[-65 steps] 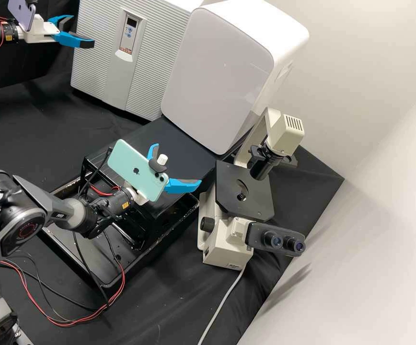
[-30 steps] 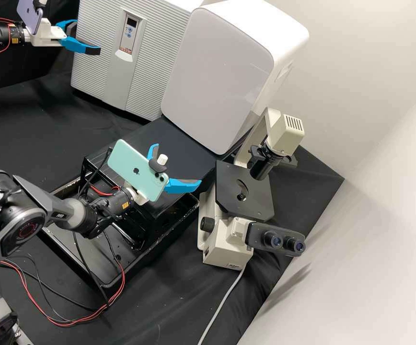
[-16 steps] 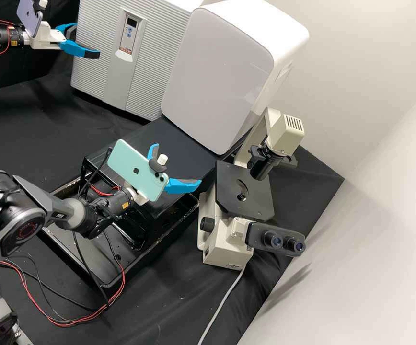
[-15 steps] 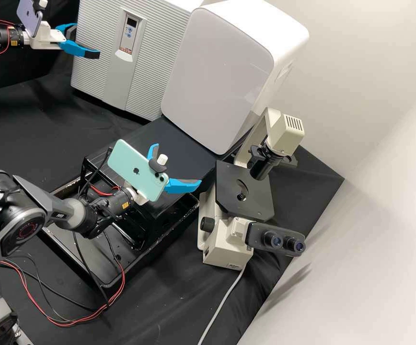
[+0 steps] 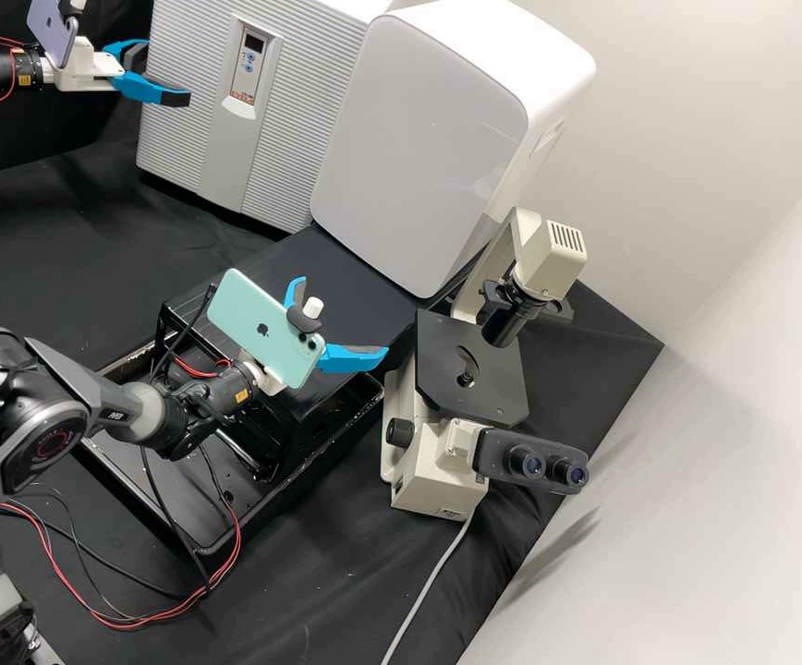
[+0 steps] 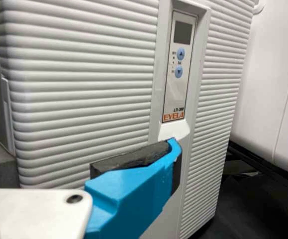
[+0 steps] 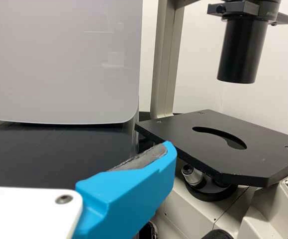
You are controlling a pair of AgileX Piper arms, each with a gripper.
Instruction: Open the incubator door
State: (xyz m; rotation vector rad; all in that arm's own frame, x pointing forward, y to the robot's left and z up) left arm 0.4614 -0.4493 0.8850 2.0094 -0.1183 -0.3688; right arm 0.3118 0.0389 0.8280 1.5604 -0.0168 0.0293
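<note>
Now, incubator door (image 5: pixel 175 115) shut, far side of bench in high view, beside white cabinet (image 5: pixel 419 139); L gripper (image 5: pixel 163 76) right by it, fingers spread, nothing held. R gripper (image 5: pixel 344 316) also wide, empty, nr microscope stage (image 5: pixel 493 379).

High view: bright, diffuse light on the wall (image 5: pixel 715 185), marked low down by a soft slanting shadow; black cloth (image 5: pixel 68 231) comparatively dark. Glossy white panel (image 5: pixel 419 148): faint pale reflections, visible also in right wrist view.
</note>
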